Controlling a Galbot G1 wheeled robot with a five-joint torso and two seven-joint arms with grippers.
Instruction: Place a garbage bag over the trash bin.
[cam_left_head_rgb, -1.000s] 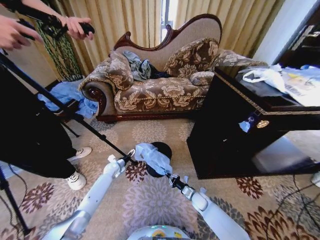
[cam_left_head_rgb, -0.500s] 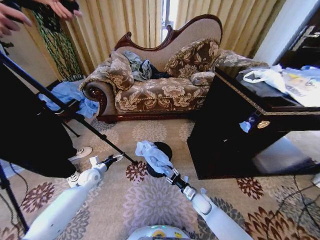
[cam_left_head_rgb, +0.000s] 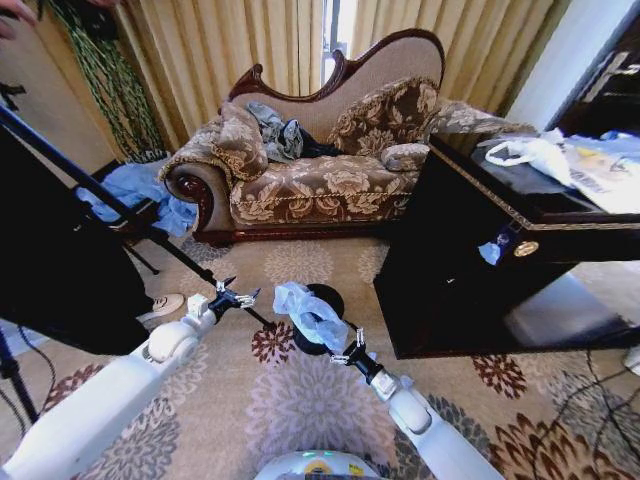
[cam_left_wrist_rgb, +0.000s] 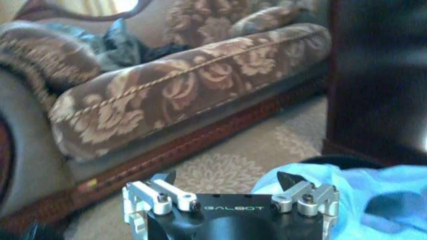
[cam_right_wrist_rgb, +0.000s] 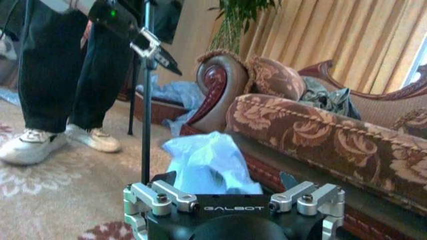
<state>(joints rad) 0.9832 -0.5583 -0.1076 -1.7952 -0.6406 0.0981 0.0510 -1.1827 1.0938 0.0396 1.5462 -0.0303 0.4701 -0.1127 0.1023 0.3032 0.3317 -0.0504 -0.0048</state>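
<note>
The pale blue garbage bag (cam_left_head_rgb: 308, 313) lies crumpled on top of the small black trash bin (cam_left_head_rgb: 329, 296) on the carpet, covering most of its mouth. My right gripper (cam_left_head_rgb: 346, 348) stands open just on the near side of the bag; in the right wrist view the bag (cam_right_wrist_rgb: 210, 161) sits ahead of the spread fingers (cam_right_wrist_rgb: 165, 178). My left gripper (cam_left_head_rgb: 235, 296) is open, off to the left of the bin with a gap of carpet between. In the left wrist view, the bag (cam_left_wrist_rgb: 377, 200) and a sliver of the bin's rim (cam_left_wrist_rgb: 341, 160) lie beside my left gripper (cam_left_wrist_rgb: 227, 179).
A patterned sofa (cam_left_head_rgb: 300, 185) stands behind the bin and a dark wooden cabinet (cam_left_head_rgb: 470, 270) close on its right. A tripod leg (cam_left_head_rgb: 150, 236) slants across the floor left of my left gripper, by a person's shoe (cam_left_head_rgb: 166, 303). A blue cloth heap (cam_left_head_rgb: 128, 190) lies far left.
My right gripper let go of the bag and rose. The left arm rose, away from the bag. The bag now rests on the bin.
</note>
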